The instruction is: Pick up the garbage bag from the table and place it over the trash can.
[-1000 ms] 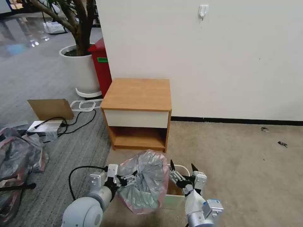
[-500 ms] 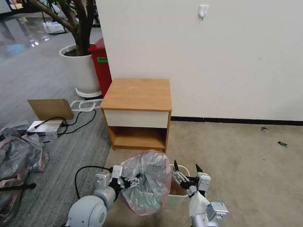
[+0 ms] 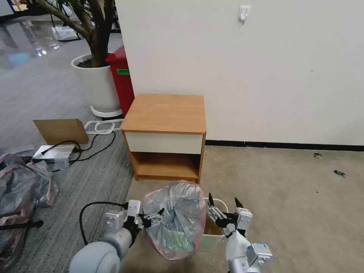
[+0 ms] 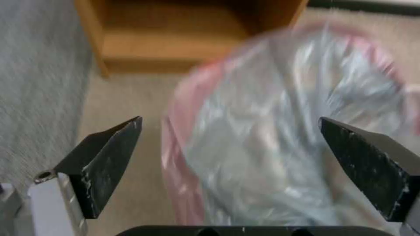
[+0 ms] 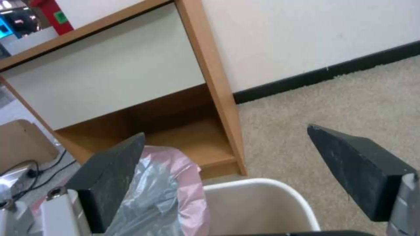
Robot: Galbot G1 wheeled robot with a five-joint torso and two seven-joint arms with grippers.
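The garbage bag (image 3: 176, 220), crinkly grey with a pink rim, hangs bunched over the left side of the beige trash can (image 3: 217, 238) on the carpet in front of the table (image 3: 165, 113). My left gripper (image 3: 153, 219) is open just left of the bag. In the left wrist view the bag (image 4: 271, 137) is blurred beyond the spread fingers of that gripper (image 4: 229, 120). My right gripper (image 3: 223, 198) stands open above the can's right part. The right wrist view shows this gripper (image 5: 225, 131) over the can's rim (image 5: 262, 203), with the bag (image 5: 162, 196) beside it.
A red bin (image 3: 122, 79) and a white planter (image 3: 98, 83) stand behind the table on the left. A heap of grey-pink bags (image 3: 19, 189), cardboard (image 3: 60, 131) and cables (image 3: 91, 146) lie on the floor at left. Bare carpet extends to the right.
My left arm has risen a little, still beside the bag. The bag and the right gripper have hardly moved.
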